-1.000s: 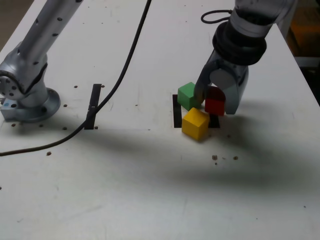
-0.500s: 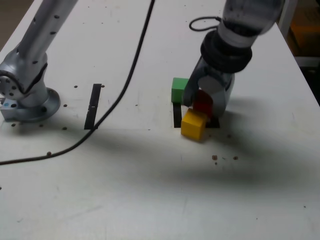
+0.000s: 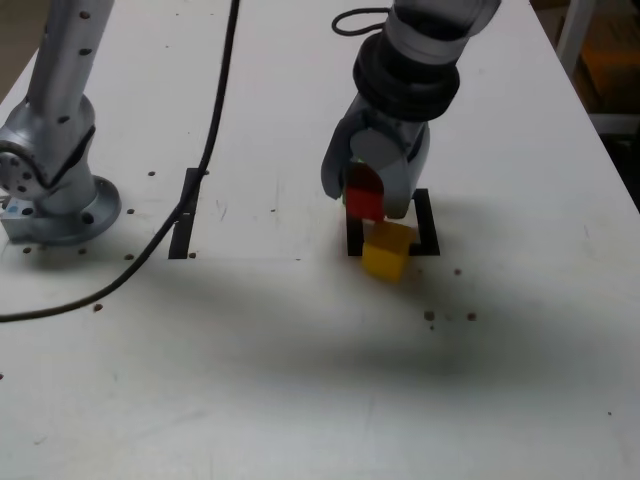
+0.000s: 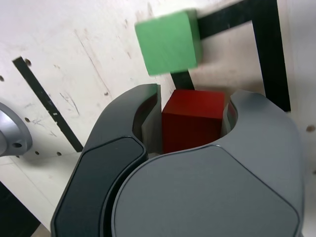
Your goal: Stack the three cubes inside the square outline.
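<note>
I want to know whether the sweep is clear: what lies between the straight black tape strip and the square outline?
Only bare white table; the exterior view shows nothing between the strip and the outline.

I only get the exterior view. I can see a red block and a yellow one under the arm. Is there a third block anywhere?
Observer: Yes. The wrist view shows a green cube; in your view the end effector hides it.
Visitor: Is it inside the black square?
Observer: Only partly. It covers one corner of the square outline and sticks out beyond the tape.
Visitor: And is the red one really gripped?
Observer: It looks so. The wrist view has the red cube between the two fingers, one against each side face.
</note>
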Controlling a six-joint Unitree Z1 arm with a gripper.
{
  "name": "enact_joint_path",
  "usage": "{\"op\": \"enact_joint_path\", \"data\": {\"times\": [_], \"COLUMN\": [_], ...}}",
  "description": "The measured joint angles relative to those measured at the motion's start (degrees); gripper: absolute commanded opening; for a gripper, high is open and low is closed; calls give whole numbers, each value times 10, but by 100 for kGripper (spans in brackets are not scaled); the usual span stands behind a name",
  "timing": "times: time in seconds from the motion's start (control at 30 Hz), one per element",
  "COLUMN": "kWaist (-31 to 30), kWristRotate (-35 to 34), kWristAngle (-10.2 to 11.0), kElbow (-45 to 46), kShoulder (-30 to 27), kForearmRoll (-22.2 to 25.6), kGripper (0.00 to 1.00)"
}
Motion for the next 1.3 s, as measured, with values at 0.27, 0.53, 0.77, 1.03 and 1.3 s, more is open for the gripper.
{"op": "enact_joint_path", "data": {"times": [0.27,0.53,0.77,1.03,1.3], "kWaist": [-33,-66,-24,32,74], "kWristRotate": [-4,-14,8,44,66], "kWristAngle": [-8,-19,-5,8,22], "kElbow": [5,-4,-10,7,26], "kShoulder": [-5,1,10,10,2], "kForearmRoll": [-2,-13,-14,-12,-19], "kGripper": [7,7,7,7,7]}}
